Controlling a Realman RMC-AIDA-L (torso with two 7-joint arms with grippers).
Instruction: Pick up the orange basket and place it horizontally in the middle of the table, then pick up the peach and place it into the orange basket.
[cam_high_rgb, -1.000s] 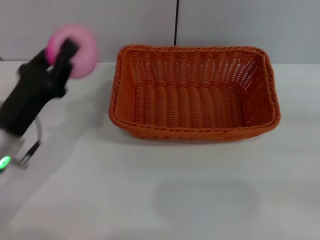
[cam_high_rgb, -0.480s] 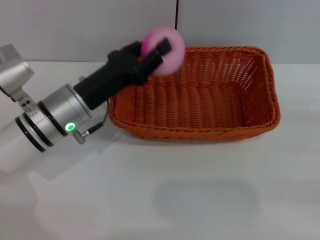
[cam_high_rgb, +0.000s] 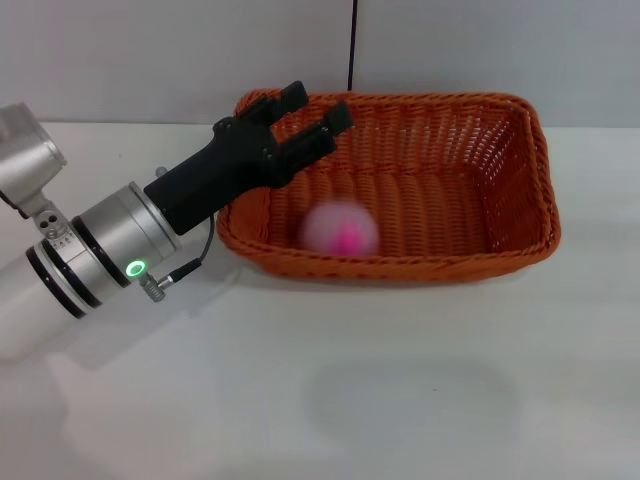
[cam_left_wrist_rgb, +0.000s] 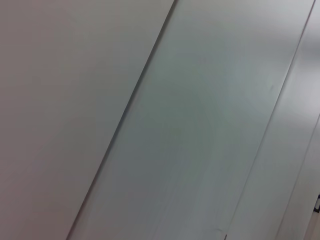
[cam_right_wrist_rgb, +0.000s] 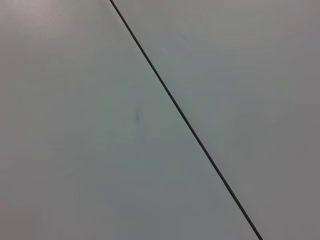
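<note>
One peach (cam_high_rgb: 341, 229) inside orange basket (cam_high_rgb: 520, 160); left gripper (cam_high_rgb: 312, 110) spread apart, empty

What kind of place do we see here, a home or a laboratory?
Probably a robot test bench in a laboratory: a bare white table, plain grey wall panels, and only the orange basket with the peach inside.

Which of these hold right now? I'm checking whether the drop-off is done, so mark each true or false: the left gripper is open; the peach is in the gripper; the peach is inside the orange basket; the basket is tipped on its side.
1. The left gripper is open. True.
2. The peach is in the gripper. False: it is blurred, below the empty fingers.
3. The peach is inside the orange basket. True, near its front wall.
4. The basket is tipped on its side. False: it sits flat on the table, opening upward.
</note>
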